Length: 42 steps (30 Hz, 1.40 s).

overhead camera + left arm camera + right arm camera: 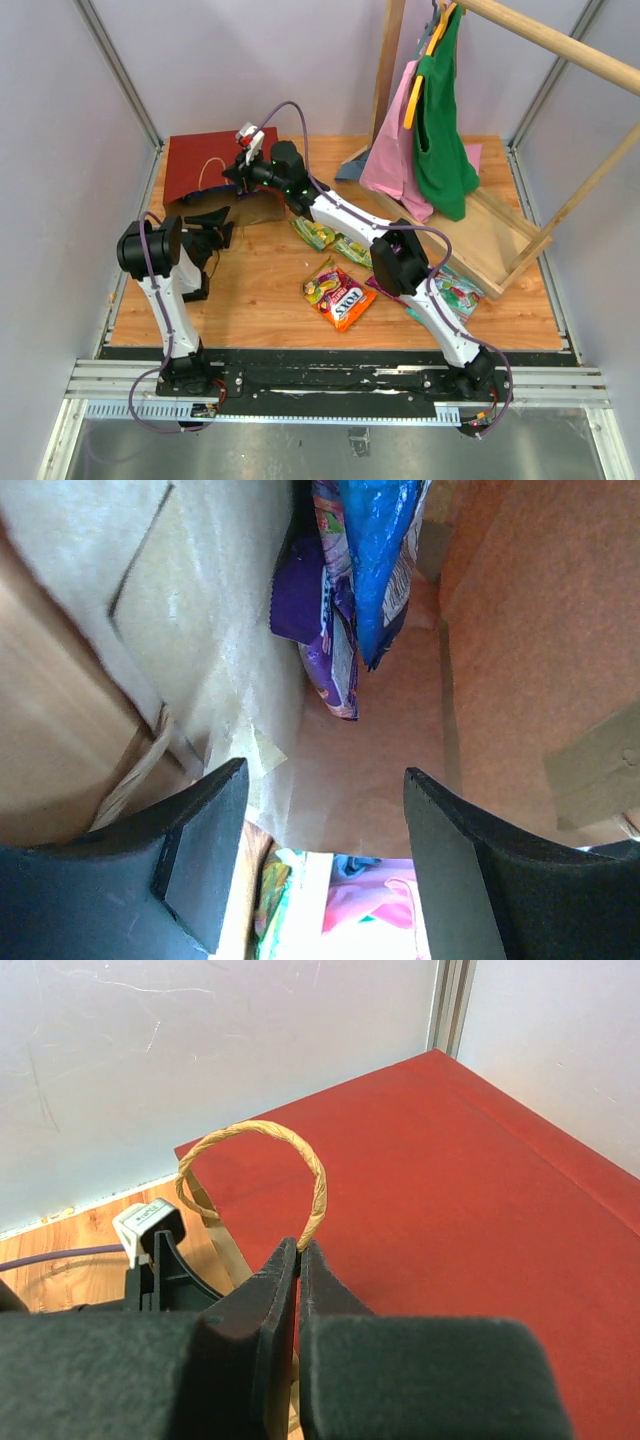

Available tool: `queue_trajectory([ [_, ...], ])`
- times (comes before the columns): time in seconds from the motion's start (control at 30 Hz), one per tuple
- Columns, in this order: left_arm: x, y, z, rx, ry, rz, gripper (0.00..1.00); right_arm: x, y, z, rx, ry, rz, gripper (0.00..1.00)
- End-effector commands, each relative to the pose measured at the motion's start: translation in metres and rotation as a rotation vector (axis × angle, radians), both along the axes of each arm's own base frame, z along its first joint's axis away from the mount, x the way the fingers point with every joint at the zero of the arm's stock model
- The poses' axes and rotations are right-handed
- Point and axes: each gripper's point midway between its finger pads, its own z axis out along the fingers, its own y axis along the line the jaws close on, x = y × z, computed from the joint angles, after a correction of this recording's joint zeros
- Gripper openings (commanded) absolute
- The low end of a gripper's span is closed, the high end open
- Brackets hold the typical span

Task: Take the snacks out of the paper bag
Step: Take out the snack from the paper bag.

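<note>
**A:** Where is the paper bag (200,160)?

**B:** It lies on its side at the far left of the tabletop (250,290), dark red face up, with its mouth turned towards the arms.

**A:** And the right claw (300,1255)?

**B:** It is pinched together on the twine handle (316,1185), which arches up from between the tips over the red paper.

**A:** The left claw (325,840)?

**B:** Its fingers stand apart with nothing between them. It sits at the bag's mouth, pointing into the brown inside.

**A:** Any snacks (350,600) in there?

**B:** Yes. A blue packet (375,560) and a purple packet (325,650) lie deeper in, overlapping, beyond the fingertips and untouched by them.

**A:** And outside?

**B:** An orange packet (347,303), with a yellow-and-red one against it, lies mid-tabletop. Green packets (322,236) lie just beyond it, beside the right arm. A teal packet (458,292) shows further right, partly under that arm.

**A:** Anything else?

**B:** A pink garment (392,150) and a green garment (445,140) hang from a wooden frame (500,250) at the far right.
</note>
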Motion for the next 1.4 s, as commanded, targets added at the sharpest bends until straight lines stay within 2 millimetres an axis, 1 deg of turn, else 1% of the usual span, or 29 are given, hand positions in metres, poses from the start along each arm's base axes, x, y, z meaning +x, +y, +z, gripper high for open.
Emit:
queue_trajectory([
  [0.0,0.014,-0.001,0.06,0.034,-0.274,0.012,0.67,0.0,-0.01,0.047,0.049,-0.08,-0.004,0.01],
  [0.1,0.026,0.0,0.058,0.044,-0.287,0.006,0.67,-0.001,-0.014,0.052,0.042,-0.095,-0.007,0.01],
  [0.27,0.041,0.002,0.057,0.04,-0.301,0.003,0.67,-0.006,-0.016,0.052,0.026,-0.089,0.022,0.0],
  [0.5,0.054,-0.001,0.051,0.054,-0.293,0.021,0.67,-0.014,-0.016,0.061,0.071,-0.039,0.054,0.01],
  [0.67,0.062,-0.006,0.051,0.045,-0.301,0.041,0.67,-0.015,-0.014,0.064,0.096,-0.013,0.06,0.01],
  [0.77,0.059,-0.007,0.056,0.039,-0.304,0.065,0.67,-0.016,-0.014,0.063,0.1,-0.001,0.066,0.01],
  [0.9,0.046,-0.005,0.064,0.03,-0.296,0.102,0.67,-0.019,-0.015,0.066,0.106,0.0,0.069,0.01],
  [1.03,0.036,-0.005,0.078,0.002,-0.325,0.105,0.66,-0.022,-0.017,0.071,0.123,0.007,0.076,0.01],
  [1.17,0.03,-0.007,0.094,0.019,-0.347,0.112,0.65,-0.024,-0.017,0.077,0.135,0.021,0.082,0.01],
  [1.27,0.031,-0.006,0.098,0.066,-0.329,0.119,0.65,-0.025,-0.019,0.081,0.142,0.024,0.074,0.01],
  [1.37,0.038,-0.007,0.096,0.116,-0.275,0.13,0.6,-0.027,-0.019,0.084,0.148,0.031,0.084,0.01],
])
